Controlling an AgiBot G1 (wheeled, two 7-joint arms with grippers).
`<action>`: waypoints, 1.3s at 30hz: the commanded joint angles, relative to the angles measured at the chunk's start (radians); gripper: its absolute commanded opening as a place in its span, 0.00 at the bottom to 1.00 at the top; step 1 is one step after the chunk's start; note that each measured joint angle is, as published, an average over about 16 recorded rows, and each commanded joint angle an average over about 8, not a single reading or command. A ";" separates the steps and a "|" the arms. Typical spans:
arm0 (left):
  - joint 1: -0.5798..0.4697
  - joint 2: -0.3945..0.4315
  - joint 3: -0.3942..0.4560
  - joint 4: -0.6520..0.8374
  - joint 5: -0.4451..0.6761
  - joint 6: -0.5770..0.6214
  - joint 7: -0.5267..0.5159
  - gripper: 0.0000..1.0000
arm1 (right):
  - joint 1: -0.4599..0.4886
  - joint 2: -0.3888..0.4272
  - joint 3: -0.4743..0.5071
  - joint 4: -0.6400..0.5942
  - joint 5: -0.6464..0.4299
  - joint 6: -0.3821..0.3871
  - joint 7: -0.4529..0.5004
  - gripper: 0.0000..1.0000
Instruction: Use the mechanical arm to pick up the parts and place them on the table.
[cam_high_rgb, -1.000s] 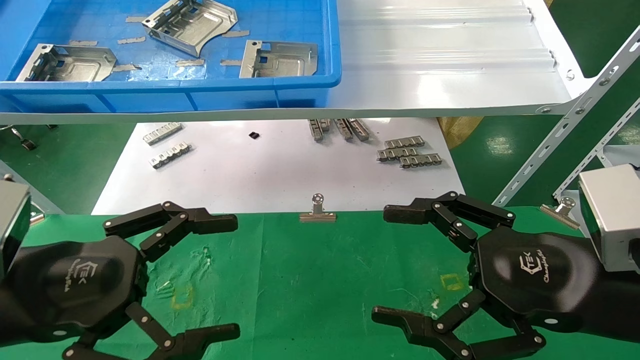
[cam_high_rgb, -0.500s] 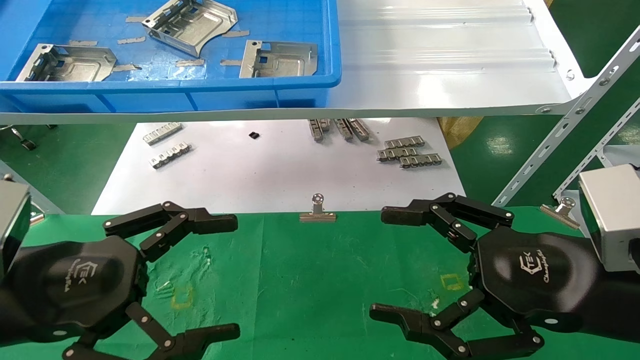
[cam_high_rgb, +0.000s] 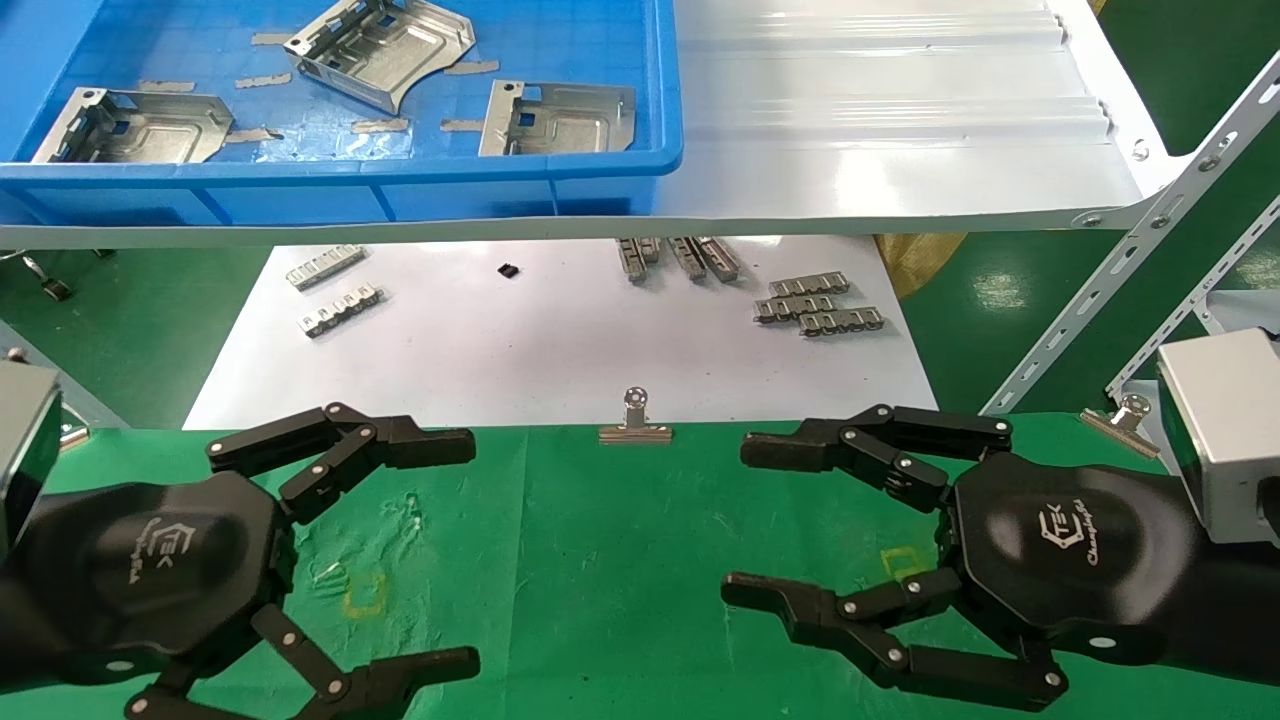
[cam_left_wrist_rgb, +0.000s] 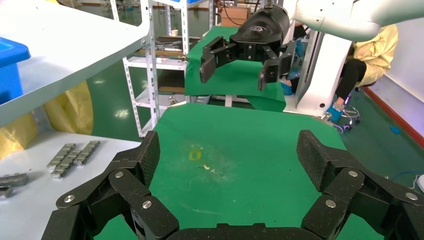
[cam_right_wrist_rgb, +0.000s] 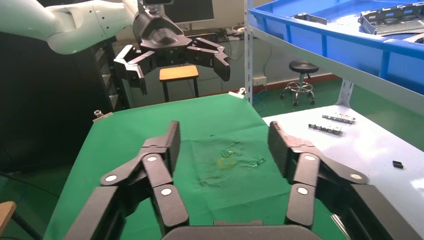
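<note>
Three silver stamped parts lie in the blue bin (cam_high_rgb: 340, 172) on the shelf: one at the far middle (cam_high_rgb: 380, 50), one at the left (cam_high_rgb: 130, 125), one at the right (cam_high_rgb: 560, 118). My left gripper (cam_high_rgb: 472, 552) is open and empty above the left side of the green table (cam_high_rgb: 600, 560); it also shows in the left wrist view (cam_left_wrist_rgb: 231, 157). My right gripper (cam_high_rgb: 735, 520) is open and empty above the table's right side; it also shows in the right wrist view (cam_right_wrist_rgb: 225, 145). Both are well short of the bin.
The bin sits on a glossy white shelf (cam_high_rgb: 880, 130). Below it a white sheet (cam_high_rgb: 560, 340) holds toothed metal strips (cam_high_rgb: 815, 305). A binder clip (cam_high_rgb: 635, 425) grips the cloth's far edge. A slotted shelf strut (cam_high_rgb: 1130, 260) slants at the right.
My right gripper's fingers have drawn closer together and stretched out a little to the left, still apart. My left gripper and the parts have not moved.
</note>
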 joint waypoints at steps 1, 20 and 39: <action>0.000 0.000 0.000 0.000 0.000 0.000 0.000 1.00 | 0.000 0.000 0.000 0.000 0.000 0.000 0.000 0.00; -0.191 0.065 0.015 0.059 0.082 -0.070 -0.021 1.00 | 0.000 0.000 0.000 0.000 0.000 0.000 0.000 0.00; -0.941 0.504 0.242 0.997 0.638 -0.545 0.109 0.81 | 0.000 0.000 0.000 0.000 0.000 0.000 0.000 0.00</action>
